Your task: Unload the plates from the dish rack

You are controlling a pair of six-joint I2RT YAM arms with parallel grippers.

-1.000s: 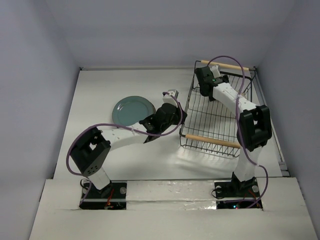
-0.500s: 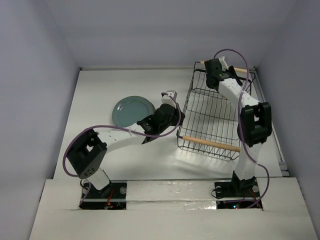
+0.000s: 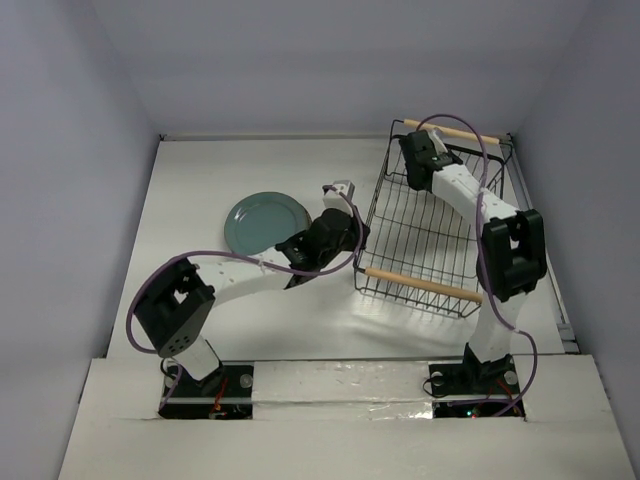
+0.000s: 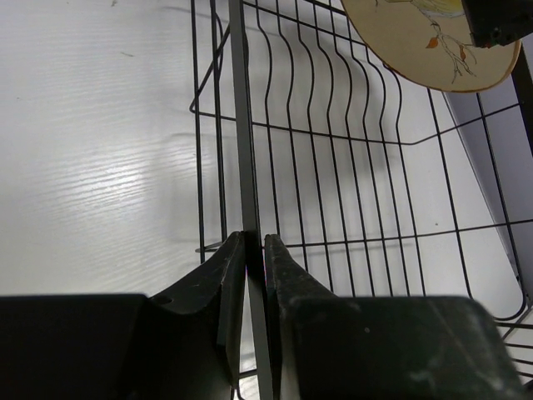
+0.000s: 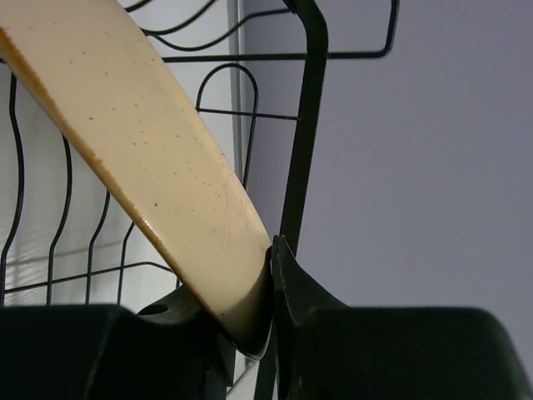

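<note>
The black wire dish rack stands right of centre, a wooden handle at each end. My left gripper is shut on the rack's left rim wire, which runs up between its fingertips. At the rack's far end my right gripper is shut on the edge of a tan plate, pinched between its fingers beside a rack upright. The left wrist view shows that tan plate standing at the far end. A teal plate lies flat on the table left of the rack.
The enclosure's walls close in behind and on both sides. The rack's near wooden handle lies just left of the right arm's elbow. A purple cable loops over each arm.
My right gripper has closed on the tan plate's edge after a small swing back and forth at the rack's far end. The rack shifted slightly. The left gripper kept its hold.
</note>
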